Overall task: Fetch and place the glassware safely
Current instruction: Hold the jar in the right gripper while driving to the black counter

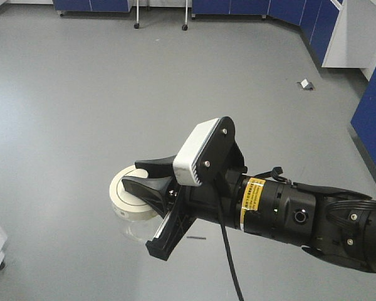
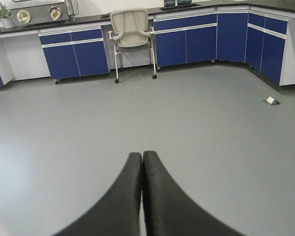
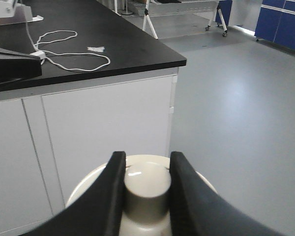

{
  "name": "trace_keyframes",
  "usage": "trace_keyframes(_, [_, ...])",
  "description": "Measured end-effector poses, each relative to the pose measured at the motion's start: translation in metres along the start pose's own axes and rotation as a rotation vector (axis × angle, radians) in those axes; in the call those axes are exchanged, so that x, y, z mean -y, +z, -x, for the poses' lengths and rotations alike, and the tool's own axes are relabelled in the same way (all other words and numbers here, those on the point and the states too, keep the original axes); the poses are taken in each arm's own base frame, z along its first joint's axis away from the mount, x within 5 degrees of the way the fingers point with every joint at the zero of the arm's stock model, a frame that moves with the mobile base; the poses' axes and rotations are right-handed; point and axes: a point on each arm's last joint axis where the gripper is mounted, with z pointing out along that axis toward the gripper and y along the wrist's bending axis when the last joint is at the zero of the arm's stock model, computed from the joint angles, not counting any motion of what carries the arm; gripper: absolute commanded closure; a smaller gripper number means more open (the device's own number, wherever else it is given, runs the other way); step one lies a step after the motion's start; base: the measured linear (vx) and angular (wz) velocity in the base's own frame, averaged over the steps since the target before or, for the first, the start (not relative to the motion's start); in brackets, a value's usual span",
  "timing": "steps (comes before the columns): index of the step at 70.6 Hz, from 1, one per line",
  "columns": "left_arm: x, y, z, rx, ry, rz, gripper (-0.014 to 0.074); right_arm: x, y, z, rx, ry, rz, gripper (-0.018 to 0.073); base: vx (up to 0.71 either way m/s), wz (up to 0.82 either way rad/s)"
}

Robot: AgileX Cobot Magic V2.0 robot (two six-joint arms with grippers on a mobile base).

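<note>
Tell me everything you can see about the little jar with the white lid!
The jar is small, squat, clear glass; the grey floor shows through it. Its round cream-white lid is on, with a stubby knob in the middle. The right gripper is shut on that knob, one black finger each side, holding the jar lid-up in the air over the floor. Nothing else touches it.

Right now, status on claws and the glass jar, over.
Left claw shut, empty. Right claw shut on knob of jar, held above floor. Black counter ahead.
</note>
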Motion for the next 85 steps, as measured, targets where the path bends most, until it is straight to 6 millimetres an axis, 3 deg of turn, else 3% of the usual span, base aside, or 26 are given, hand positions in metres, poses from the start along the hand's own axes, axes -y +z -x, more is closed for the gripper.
trace_keyframes(85, [0.0,0.0,0.0,0.0,0.0,0.0,0.0603,0.0,0.0,0.0,0.0,-0.001,0.0,0.0563,0.5,-0.03])
